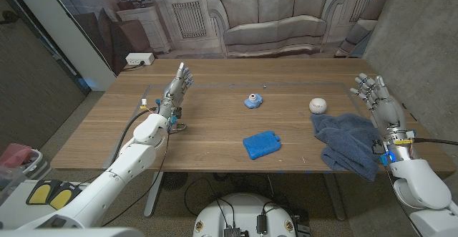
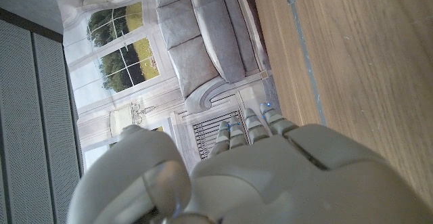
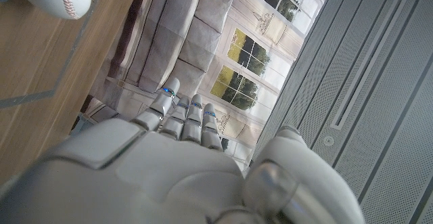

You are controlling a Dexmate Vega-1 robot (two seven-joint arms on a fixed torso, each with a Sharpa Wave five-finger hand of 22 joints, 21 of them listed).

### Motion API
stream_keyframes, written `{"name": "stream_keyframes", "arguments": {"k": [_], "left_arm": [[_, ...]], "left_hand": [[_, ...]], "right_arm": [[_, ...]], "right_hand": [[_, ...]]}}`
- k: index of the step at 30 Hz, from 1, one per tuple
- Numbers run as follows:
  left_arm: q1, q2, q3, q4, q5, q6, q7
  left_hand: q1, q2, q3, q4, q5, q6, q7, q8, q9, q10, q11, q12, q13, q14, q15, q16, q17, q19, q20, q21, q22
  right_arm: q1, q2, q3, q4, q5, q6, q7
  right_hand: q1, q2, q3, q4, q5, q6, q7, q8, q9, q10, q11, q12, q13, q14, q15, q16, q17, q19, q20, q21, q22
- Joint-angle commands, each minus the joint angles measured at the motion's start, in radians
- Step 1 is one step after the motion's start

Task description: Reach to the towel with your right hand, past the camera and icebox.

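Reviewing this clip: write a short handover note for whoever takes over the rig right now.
Right robot hand: open, holding nothing, raised beside the table's right edge, apart from the crumpled dark blue cloth towel.
Left robot hand: open, holding nothing, over the table's left side.
Small blue toy camera and flat blue plastic icebox lie mid-table; white baseball just behind the towel.
Done: nothing visible. Left: bring the right robot hand to the towel.
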Motion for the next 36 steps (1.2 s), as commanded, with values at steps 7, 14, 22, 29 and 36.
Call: {"name": "stream_keyframes", "arguments": {"k": [7, 14, 22, 29, 36], "left_arm": [[0.008, -0.012, 0.008, 0.000, 0.010, -0.027, 0.002], [0.010, -0.013, 0.012, -0.006, 0.015, -0.017, 0.013], [0.009, -0.014, 0.017, -0.006, 0.023, -0.001, 0.031], [0.011, -0.019, 0.015, -0.021, 0.023, 0.001, 0.044], [0.014, -0.026, 0.003, -0.031, -0.003, -0.003, 0.042]], "left_hand": [[0.007, 0.001, -0.009, -0.001, -0.006, 0.003, 0.003, 0.000, 0.002, 0.004, 0.001, 0.001, 0.006, 0.001, -0.003, 0.003, 0.002, 0.008, -0.043, 0.006, 0.002], [0.007, 0.001, -0.009, -0.001, -0.006, 0.004, 0.003, 0.000, 0.002, 0.004, 0.001, 0.002, 0.006, 0.001, -0.003, 0.003, 0.002, 0.008, -0.043, 0.005, 0.002], [0.008, 0.001, -0.009, -0.001, -0.007, 0.006, 0.002, 0.001, 0.002, 0.006, 0.001, 0.002, 0.006, 0.002, -0.003, 0.004, 0.002, 0.008, -0.043, 0.005, 0.002], [0.008, 0.001, -0.010, -0.001, -0.007, 0.006, 0.002, 0.001, 0.002, 0.006, 0.000, 0.002, 0.006, 0.003, -0.003, 0.004, 0.002, 0.008, -0.043, 0.005, 0.002], [0.008, 0.001, -0.010, -0.001, -0.007, 0.009, 0.002, 0.001, 0.002, 0.008, 0.002, 0.002, 0.006, 0.004, -0.003, 0.004, 0.002, 0.009, -0.042, 0.006, 0.002]], "right_arm": [[-0.055, 0.063, 0.061, -0.056, -0.202, -0.059, -0.061], [-0.047, 0.081, 0.073, -0.044, -0.273, -0.073, -0.081], [-0.051, 0.073, 0.094, -0.038, -0.316, -0.095, -0.075], [-0.048, 0.075, 0.108, -0.029, -0.369, -0.096, -0.080], [-0.019, 0.067, 0.101, 0.006, -0.382, -0.069, -0.068]], "right_hand": [[0.001, 0.002, -0.004, -0.004, 0.005, 0.012, -0.004, 0.010, 0.006, 0.010, -0.003, 0.009, 0.003, 0.010, -0.004, 0.000, 0.003, 0.013, -0.028, -0.009, 0.002], [0.001, 0.000, -0.006, -0.005, 0.006, 0.016, -0.009, 0.011, 0.006, 0.016, -0.007, 0.011, 0.003, 0.018, -0.012, 0.002, 0.003, 0.018, -0.031, -0.013, 0.002], [0.000, -0.001, -0.008, -0.006, 0.007, 0.020, -0.014, 0.011, 0.006, 0.023, -0.011, 0.013, 0.003, 0.024, -0.018, 0.003, 0.003, 0.026, -0.036, -0.016, 0.002], [0.000, -0.001, -0.009, -0.006, 0.008, 0.022, -0.019, 0.011, 0.006, 0.024, -0.013, 0.013, 0.003, 0.027, -0.023, 0.003, 0.003, 0.030, -0.039, -0.018, 0.002], [-0.002, -0.005, -0.012, -0.007, 0.010, 0.027, -0.022, 0.013, 0.006, 0.028, -0.019, 0.014, 0.003, 0.033, -0.029, 0.004, 0.003, 0.038, -0.044, -0.021, 0.002]]}}
